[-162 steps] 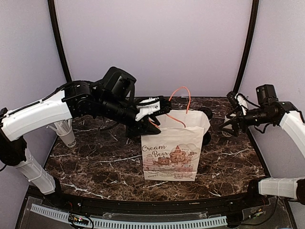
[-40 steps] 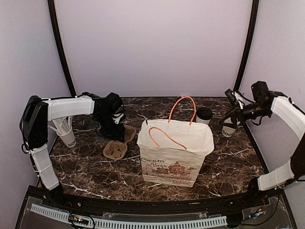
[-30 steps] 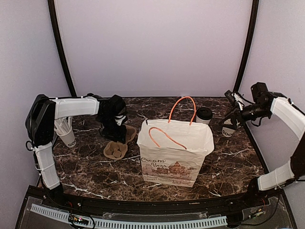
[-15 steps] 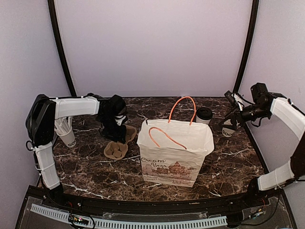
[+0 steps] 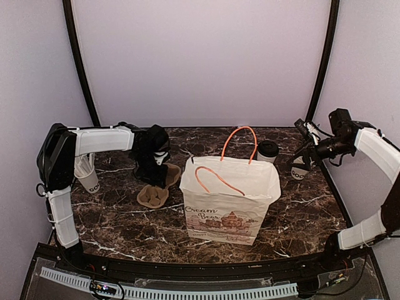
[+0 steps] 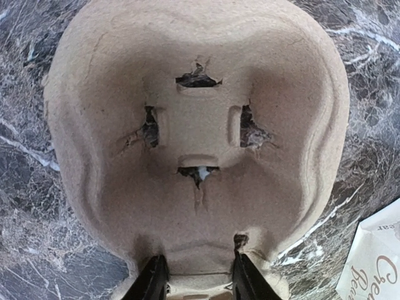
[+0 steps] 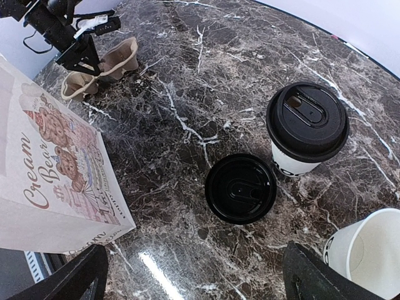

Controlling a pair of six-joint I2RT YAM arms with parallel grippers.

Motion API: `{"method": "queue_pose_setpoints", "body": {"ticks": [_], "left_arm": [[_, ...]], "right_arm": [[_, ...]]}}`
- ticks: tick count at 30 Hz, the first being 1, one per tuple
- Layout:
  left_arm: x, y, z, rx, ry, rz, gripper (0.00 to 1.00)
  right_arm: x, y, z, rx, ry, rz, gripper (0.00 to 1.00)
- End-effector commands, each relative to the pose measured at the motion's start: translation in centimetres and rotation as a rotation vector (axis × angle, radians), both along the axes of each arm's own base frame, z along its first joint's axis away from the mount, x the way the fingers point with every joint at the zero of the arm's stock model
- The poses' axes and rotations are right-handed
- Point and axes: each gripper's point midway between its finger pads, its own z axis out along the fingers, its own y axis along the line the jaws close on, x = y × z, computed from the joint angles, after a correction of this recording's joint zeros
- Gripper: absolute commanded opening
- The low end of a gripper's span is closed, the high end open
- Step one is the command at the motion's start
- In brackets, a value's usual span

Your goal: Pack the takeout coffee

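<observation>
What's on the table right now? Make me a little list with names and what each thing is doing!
bag: paper bag, standing open in the middle
coffee: lidded cup, on the table, outside the bag
left claw: pinching the cardboard cup carrier
right claw: open, near the coffee, holding nothing
straw cup: far left edge

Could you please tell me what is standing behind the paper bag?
One takeout coffee shows over the paper bag rim in the top view, base covered. The right wrist view shows a second black lid nearer the bag; it lies loose on the table.
</observation>
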Motion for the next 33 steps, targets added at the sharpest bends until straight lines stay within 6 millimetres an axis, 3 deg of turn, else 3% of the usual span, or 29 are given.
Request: {"method": "queue_pose_setpoints", "body": {"ticks": [1,6,11,16,19,24,28,33], "left_arm": [[-0.7,-0.1,0.5,0.012,0.024,-0.014,0.32],[-0.2,-0.3,3.1,-0.009,-0.027,-0.027,0.3],[0.4,-0.4,7.5,-0.041,-0.114,-0.058,0.3],[1.6,-1.1,13.8,-0.106,-0.255,-0.112,0.3],[1.9,-1.5,17.5,-0.149,-0.325,-0.137,0.3],[2.2,-3.2,25.8,-0.288,-0.511,-0.234,0.28],[0.8,-4.5,33.1,-0.442,-0.708,-0.345,0.29],[-3.7,-8.4,38.2,-0.657,-0.818,-0.562,0.32]], "right_arm": [[0.2,0.0,0.6,0.009,-0.025,-0.003,0.99],[0.2,0.0,0.8,0.01,-0.028,-0.002,0.99],[0.3,0.3,1.3,0.006,-0.029,0.017,0.99],[0.5,1.0,1.8,-0.007,-0.024,0.05,0.99],[0.0,2.4,1.9,-0.019,-0.024,0.101,0.99],[-0.1,3.0,2.2,-0.024,-0.025,0.125,0.99],[-0.1,3.1,2.6,-0.03,-0.03,0.134,0.99],[-0.3,3.1,2.7,-0.033,-0.031,0.135,0.99]]}}
